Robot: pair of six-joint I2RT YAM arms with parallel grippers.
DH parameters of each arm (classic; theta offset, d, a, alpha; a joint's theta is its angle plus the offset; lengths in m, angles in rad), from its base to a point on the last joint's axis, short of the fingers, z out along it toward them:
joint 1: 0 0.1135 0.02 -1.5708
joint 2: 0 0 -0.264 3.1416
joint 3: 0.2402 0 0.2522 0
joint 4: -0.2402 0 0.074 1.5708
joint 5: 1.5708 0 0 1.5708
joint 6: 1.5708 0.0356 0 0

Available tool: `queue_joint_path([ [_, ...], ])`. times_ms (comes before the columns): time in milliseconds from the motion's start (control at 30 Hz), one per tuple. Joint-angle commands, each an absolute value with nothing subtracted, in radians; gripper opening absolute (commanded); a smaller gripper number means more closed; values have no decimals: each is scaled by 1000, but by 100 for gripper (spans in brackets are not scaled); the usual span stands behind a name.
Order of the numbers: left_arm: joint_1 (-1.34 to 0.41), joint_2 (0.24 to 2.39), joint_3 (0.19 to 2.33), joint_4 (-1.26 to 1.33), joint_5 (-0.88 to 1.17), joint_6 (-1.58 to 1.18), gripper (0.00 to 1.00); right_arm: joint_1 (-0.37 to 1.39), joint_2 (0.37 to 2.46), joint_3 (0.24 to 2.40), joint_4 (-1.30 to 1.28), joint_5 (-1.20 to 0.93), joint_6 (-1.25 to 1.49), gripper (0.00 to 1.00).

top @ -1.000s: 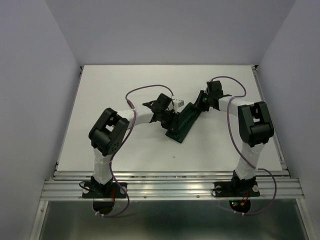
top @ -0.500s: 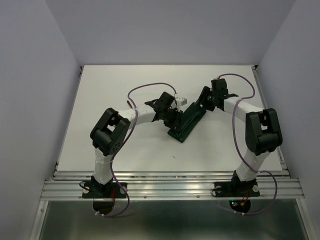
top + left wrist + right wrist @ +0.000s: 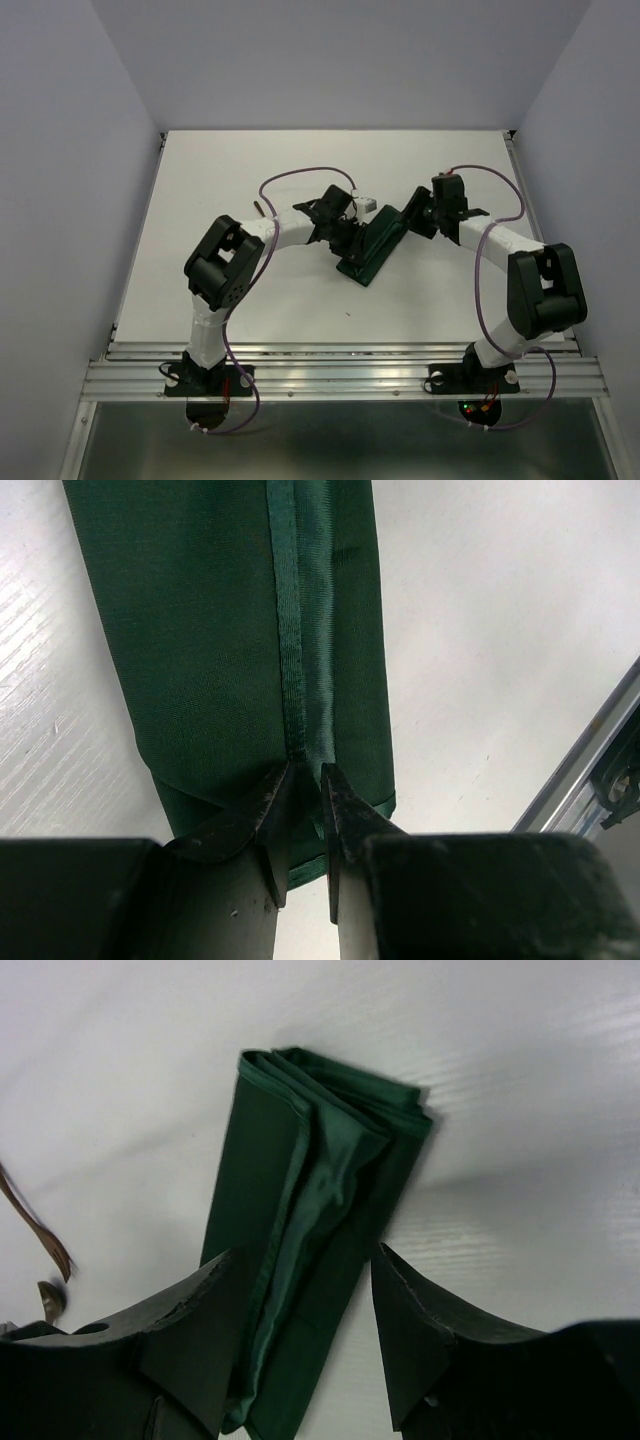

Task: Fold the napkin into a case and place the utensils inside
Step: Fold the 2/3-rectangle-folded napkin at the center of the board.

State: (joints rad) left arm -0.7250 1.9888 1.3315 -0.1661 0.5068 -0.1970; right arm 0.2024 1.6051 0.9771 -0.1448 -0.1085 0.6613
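The dark green napkin [image 3: 372, 250] lies folded into a long narrow strip, slanting across the middle of the table. My left gripper [image 3: 348, 236] is low at its near-left side. In the left wrist view the gripper [image 3: 305, 770] is shut on the hemmed edge of the napkin [image 3: 210, 630]. My right gripper [image 3: 413, 212] is at the strip's far right end. In the right wrist view that gripper [image 3: 308, 1252] is open and holds nothing, one finger on each side above the napkin [image 3: 320, 1190]. A small reddish-brown tip [image 3: 259, 208], perhaps a utensil, peeks out by the left arm; the rest is hidden.
The white table [image 3: 200, 180] is walled by grey panels left, right and behind. A metal rail [image 3: 340, 365] runs along the near edge. Purple cables [image 3: 290, 178] loop over both arms. Thin brown shapes [image 3: 30, 1220] show at the left edge of the right wrist view.
The right arm has swung out to the right and its gripper has drawn back along the napkin's far end. The left gripper has barely moved, staying on the napkin.
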Motion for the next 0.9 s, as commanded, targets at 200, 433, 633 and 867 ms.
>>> queue_joint_path([
  [200, -733, 1977, 1385, -178, 503, -189, 27, 216, 1559, 799, -12, -258, 772, 64],
  [433, -733, 1988, 1399, -195, 494, -180, 27, 245, 1551, 730, 58, -272, 808, 47],
  [633, -735, 1982, 1394, -206, 492, -166, 28, 287, 1594, 707, 103, -301, 830, 47],
  [867, -739, 1991, 1404, -229, 456, -146, 30, 307, 1620, 681, 163, -314, 861, 36],
])
